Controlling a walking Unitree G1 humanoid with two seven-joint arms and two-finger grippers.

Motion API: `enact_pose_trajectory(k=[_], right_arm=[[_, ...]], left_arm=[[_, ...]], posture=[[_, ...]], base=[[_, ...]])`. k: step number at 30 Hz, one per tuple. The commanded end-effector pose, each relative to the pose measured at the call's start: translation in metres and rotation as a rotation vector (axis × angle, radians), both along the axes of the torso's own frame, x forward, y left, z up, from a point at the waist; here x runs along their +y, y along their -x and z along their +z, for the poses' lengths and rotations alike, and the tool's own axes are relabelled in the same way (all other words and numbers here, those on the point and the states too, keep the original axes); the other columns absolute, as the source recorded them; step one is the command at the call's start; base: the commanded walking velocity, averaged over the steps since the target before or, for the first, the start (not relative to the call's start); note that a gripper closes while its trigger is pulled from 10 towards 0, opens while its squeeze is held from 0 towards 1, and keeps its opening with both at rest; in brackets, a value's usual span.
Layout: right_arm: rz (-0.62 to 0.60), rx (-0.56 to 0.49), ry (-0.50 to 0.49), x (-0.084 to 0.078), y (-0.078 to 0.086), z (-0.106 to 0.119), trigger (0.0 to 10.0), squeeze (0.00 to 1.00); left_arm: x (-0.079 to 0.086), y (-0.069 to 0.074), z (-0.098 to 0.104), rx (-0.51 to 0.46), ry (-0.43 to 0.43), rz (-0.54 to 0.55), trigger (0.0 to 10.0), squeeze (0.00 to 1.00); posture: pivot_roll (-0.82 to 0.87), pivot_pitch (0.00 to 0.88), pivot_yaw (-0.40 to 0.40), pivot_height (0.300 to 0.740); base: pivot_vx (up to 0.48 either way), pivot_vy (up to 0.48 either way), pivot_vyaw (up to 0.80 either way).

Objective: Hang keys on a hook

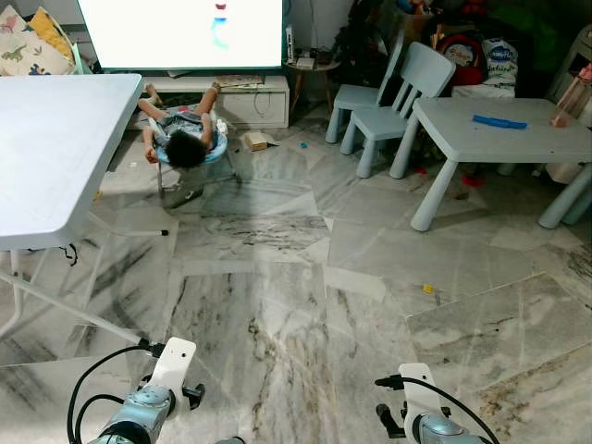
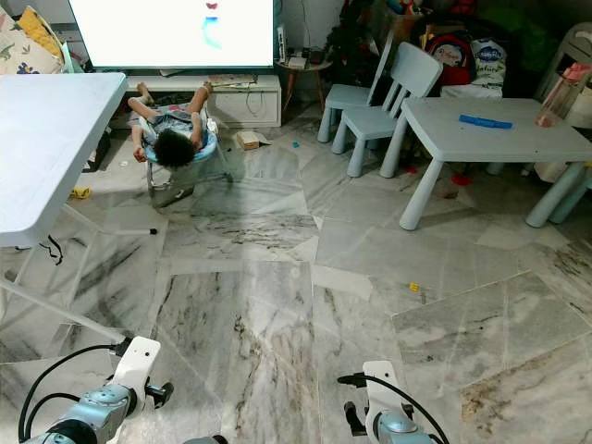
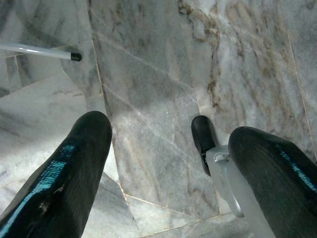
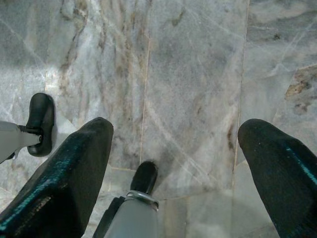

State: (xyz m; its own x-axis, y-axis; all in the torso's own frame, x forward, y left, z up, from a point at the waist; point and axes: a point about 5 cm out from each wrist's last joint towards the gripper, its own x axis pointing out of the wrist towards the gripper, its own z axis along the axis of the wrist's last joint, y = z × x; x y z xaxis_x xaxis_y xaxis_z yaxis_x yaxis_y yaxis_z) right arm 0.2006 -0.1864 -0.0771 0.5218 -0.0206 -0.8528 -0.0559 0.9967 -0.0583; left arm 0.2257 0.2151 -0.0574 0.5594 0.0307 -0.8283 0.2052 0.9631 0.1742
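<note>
Both arms hang low over the grey marble floor (image 1: pixel 305 305). My left arm (image 1: pixel 153 398) and right arm (image 1: pixel 421 416) show at the bottom edge of the eye views. In the left wrist view my left gripper (image 3: pixel 168 173) is open, its two black fingers wide apart with floor tile and one of my feet between them. In the right wrist view my right gripper (image 4: pixel 173 173) is open too, with nothing held. My own black feet (image 4: pixel 42 121) stand on the tiles below.
A white folding table (image 1: pixel 55 148) stands at the left. A light blue child's table (image 1: pixel 518 141) and two small chairs (image 1: pixel 407 92) are at the right. A person (image 1: pixel 185 139) lies on a low seat before the bright screen (image 1: pixel 180 32).
</note>
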Motion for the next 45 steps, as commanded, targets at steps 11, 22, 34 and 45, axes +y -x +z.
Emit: enact_pose_trajectory(k=[11,22,34,45], right_arm=[[-0.107,-0.090,0.016,-0.004,-0.008,0.005,10.0,0.00],[-0.235,-0.500,-0.005,-0.063,-0.062,0.065,10.0,0.00],[-0.139,-0.786,-0.068,-0.060,-0.087,0.120,10.0,0.00],[0.051,-0.934,-0.146,-0.014,-0.083,0.168,10.0,0.00]], left_arm=[[-0.003,-0.011,0.007,-0.108,0.040,0.015,10.0,0.00],[0.003,-0.094,0.088,-0.501,-0.121,-0.093,10.0,0.00],[-0.033,-0.124,0.139,-0.788,0.213,-0.157,10.0,0.00],[-0.074,-0.120,0.169,-0.935,0.340,-0.294,10.0,0.00]], posture=[[0.11,0.000,-0.030,0.740],[0.08,0.000,-0.024,0.740],[0.08,0.000,-0.009,0.740],[0.10,0.000,0.011,0.740]], base=[[0.000,0.000,0.00],[0.000,0.000,0.00],[0.000,0.000,0.00],[0.000,0.000,0.00]])
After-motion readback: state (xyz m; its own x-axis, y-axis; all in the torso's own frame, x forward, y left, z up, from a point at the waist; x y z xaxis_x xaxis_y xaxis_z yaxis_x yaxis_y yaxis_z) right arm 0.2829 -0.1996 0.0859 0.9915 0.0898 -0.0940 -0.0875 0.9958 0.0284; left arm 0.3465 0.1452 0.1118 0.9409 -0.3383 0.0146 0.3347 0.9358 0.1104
